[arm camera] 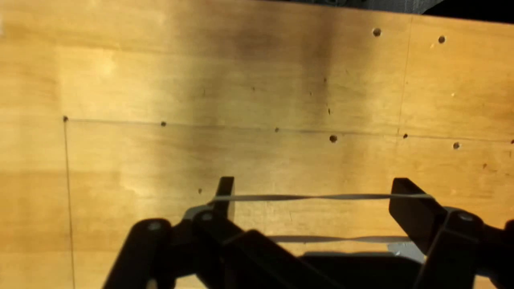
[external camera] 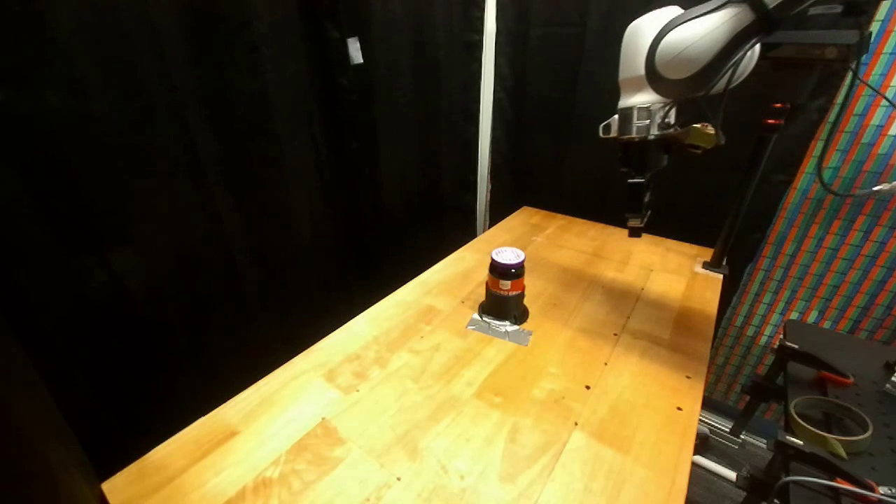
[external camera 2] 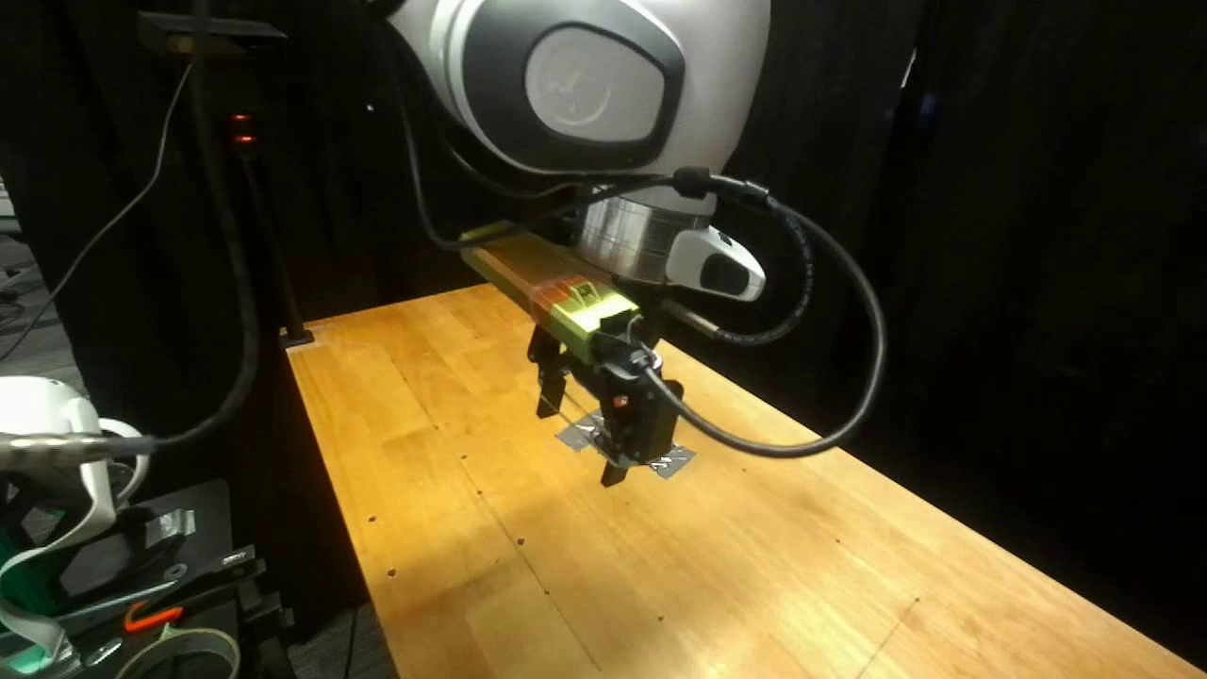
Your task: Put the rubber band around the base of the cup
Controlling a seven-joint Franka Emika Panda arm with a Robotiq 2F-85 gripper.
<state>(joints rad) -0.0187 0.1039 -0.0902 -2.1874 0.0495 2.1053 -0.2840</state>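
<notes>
The cup [external camera: 507, 285] is dark with an orange label and a pale, purple-rimmed lid. It stands upright in an exterior view, its dark base on silver tape [external camera: 498, 329] stuck to the table. My gripper [external camera: 635, 227] hangs above the table, apart from the cup and to its right there. In an exterior view the gripper [external camera 2: 582, 439] hides the cup; only bits of tape show around it. In the wrist view the gripper [arm camera: 311, 192] is open, with a pale rubber band [arm camera: 309, 197] stretched around both spread fingers. The cup is hidden there; a tape corner shows at lower right.
The wooden table [external camera: 448, 420] has small holes and a dark curtain [external camera: 245, 175] along one long side. A thin pole [external camera: 745, 196] stands at a far corner. A side cart [external camera: 840, 364] holds a tape roll [external camera: 831, 423]. A black cable [external camera 2: 872, 349] loops out from the wrist.
</notes>
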